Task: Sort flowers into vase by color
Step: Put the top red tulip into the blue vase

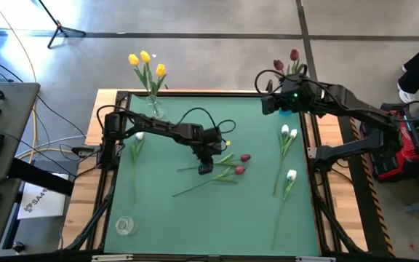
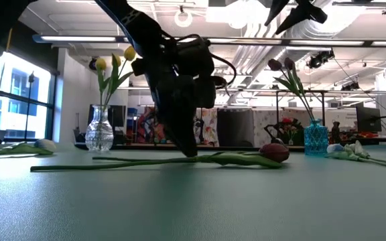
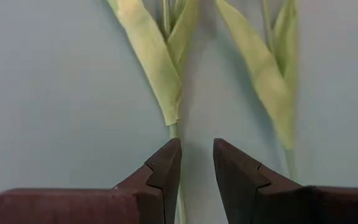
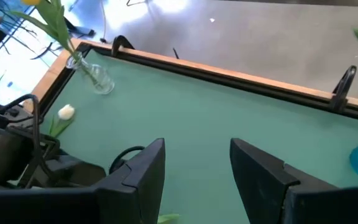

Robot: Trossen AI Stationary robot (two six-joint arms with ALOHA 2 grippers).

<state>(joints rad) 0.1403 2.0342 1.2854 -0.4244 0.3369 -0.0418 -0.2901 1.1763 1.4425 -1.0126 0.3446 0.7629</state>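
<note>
Two dark red flowers (image 1: pixel 244 157) (image 1: pixel 238 170) lie side by side at the table's middle, stems toward the left. My left gripper (image 1: pixel 204 167) is down at the farther flower's stem, open by a narrow gap (image 3: pixel 196 144), pointing steeply down. That stem (image 3: pixel 174 130) runs under one fingertip; the other flower's stem (image 3: pixel 289 162) lies off to the side. Yellow flowers stand in a clear vase (image 1: pixel 153 108) at the far left, dark red ones in a blue vase (image 2: pixel 315 137) at the far right. My right gripper (image 4: pixel 197 168) hangs open, high over the far right. My left gripper comes from above, slanting down, with its fingers across the farther flower's stem just below the leaves. One fingertip (image 3: pixel 166 158) stands over the stem and hides it there. Whether it touches the stem I cannot tell. The flower lies flat on the table.
White flowers lie flat on the mat: two at the right (image 1: pixel 288 132) (image 1: pixel 291 175) and one at the left (image 1: pixel 138 137). An empty clear vase (image 1: pixel 124 225) stands near the front left corner. A black frame borders the mat.
</note>
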